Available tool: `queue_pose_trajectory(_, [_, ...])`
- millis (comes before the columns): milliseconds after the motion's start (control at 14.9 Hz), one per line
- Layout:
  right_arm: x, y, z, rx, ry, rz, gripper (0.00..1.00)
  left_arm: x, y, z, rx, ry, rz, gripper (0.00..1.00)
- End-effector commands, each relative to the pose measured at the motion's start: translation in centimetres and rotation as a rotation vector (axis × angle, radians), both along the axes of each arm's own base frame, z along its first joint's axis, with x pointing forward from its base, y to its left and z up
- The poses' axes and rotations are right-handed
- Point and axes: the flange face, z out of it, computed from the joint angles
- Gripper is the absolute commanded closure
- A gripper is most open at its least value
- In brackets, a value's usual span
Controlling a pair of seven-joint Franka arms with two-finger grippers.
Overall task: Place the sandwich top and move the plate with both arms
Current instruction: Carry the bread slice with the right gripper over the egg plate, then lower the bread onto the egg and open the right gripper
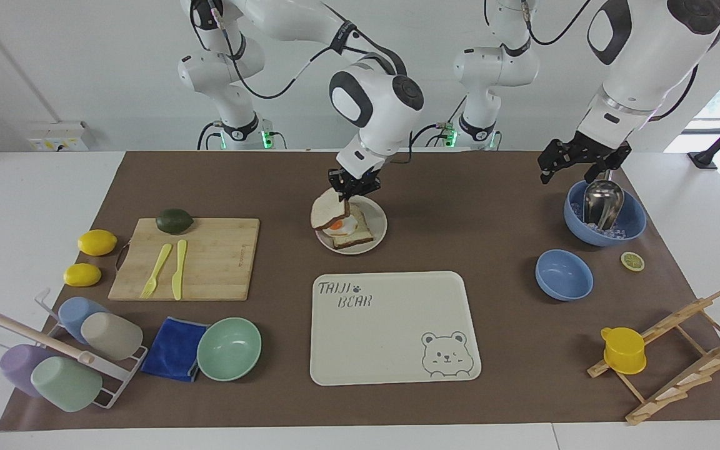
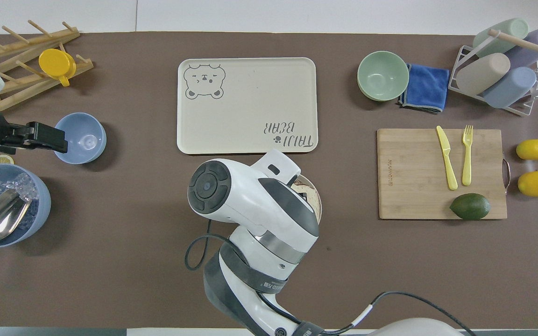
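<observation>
Pale-brown sandwich top (image 1: 327,212) hangs tilted in the right gripper (image 1: 352,185), claw pinched on its upper edge – right over the plate (image 1: 377,232), above the fried egg (image 1: 339,225) on bread. Left gripper (image 1: 575,161) waits w/ fingers spread beside the small blue bowl.

My right arm's bulk (image 2: 255,205) covers most of the plate (image 2: 316,201), which lies just nearer to me than the tray (image 2: 245,105); only its rim and a sliver of bread (image 2: 307,193) show. My left gripper (image 2: 40,137) hangs beside the small blue bowl (image 2: 81,137), toward the tray's left-arm end.
</observation>
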Motion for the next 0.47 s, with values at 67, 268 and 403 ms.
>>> queue_pose_trajectory(67, [0.2,0.2,-0.7,0.038,-0.009,-0.019,1.00,-0.1,0.2,0.1,0.017,0.001,-0.003,0.00])
queue_pose_trajectory(268, [0.0,0.0,-1.8,0.061,-0.023,-0.011,1.00,-0.2,0.2,0.1,0.018,0.004,-0.003,0.00])
queue_pose_trajectory(403, [-0.1,-0.1,-2.4,0.082,-0.015,-0.019,1.00,-0.2,0.2,0.1,0.018,0.006,-0.003,0.00])
